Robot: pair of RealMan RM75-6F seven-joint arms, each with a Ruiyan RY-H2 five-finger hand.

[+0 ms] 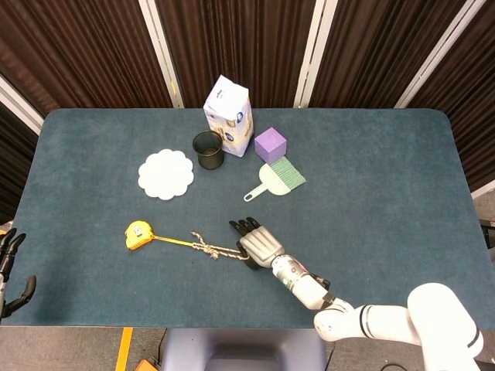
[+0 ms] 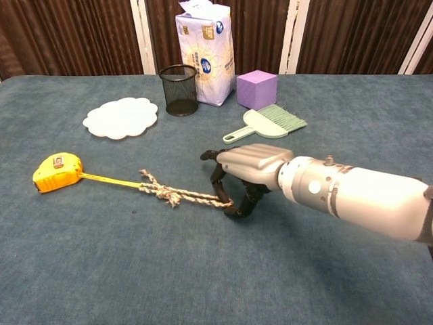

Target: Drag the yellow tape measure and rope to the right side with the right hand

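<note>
The right hand (image 2: 245, 172), grey-backed with dark fingers, reached in from the lower right on a white forearm, palm down and low over the table. Its dark fingers (image 2: 218, 180) curled downward with the thumb closed against them, pinching. The left hand (image 1: 11, 267) sat at the far left edge, dark fingers apart, holding nothing.
</note>
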